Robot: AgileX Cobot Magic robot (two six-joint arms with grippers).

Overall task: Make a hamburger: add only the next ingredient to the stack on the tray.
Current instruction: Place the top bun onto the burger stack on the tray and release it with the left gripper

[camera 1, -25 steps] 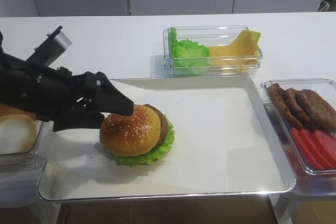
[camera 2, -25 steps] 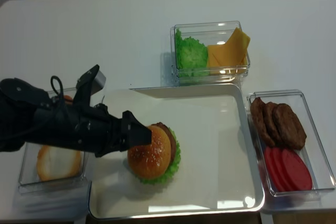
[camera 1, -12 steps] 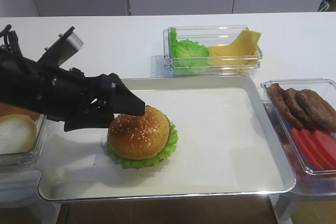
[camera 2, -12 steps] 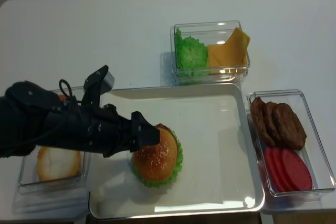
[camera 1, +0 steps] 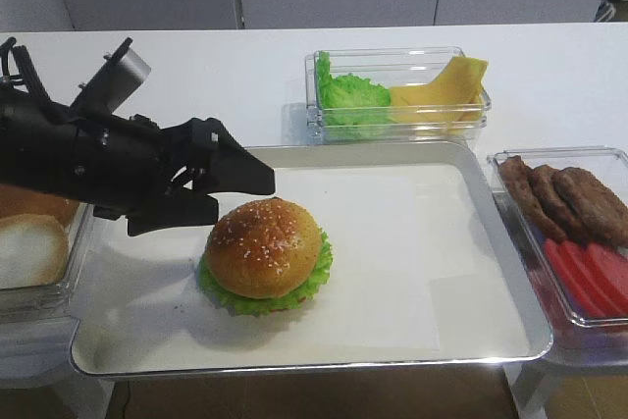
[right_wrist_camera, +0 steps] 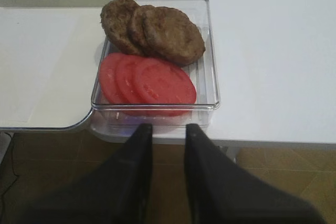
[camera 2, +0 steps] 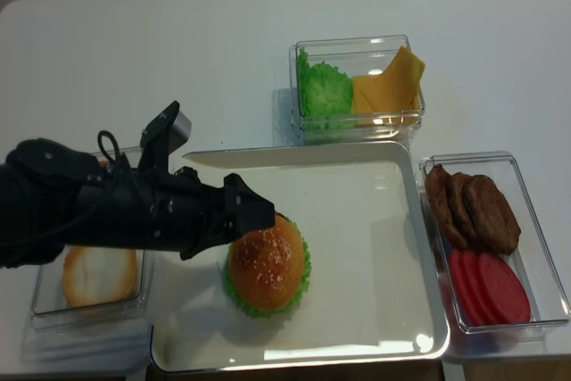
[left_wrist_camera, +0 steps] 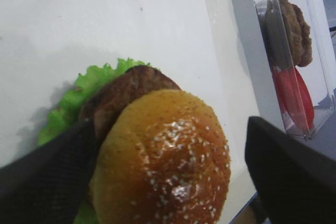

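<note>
**Sesame bun top sits on the stack, left fingers wide around it**

Exterior high view: the sesame bun top rests dome-up on the stack, whose green lettuce rim shows all around below it, on the tray. The left gripper stands just beside it, a little above and to the left; the fingers are spread wide and do not seem to touch the crust.

Right wrist view: the right gripper has its two fingers narrow, with only a thin gap and nothing between them. It hangs off the tabletop edge, in front of the box of tomato slices and loose patties.

Left wrist view: the bun top lies between the two wide fingers, and the patty peeks out beyond it, so the bun sits slightly off centre.

Realsense view: the burger is in front of the left fingertips.

The bun looks light, glossy and likely a bit slippery. I would judge the best hold is across its widest part, at the sides low on the dome. It is round, so it has no long axis; the dome points straight up.
</note>
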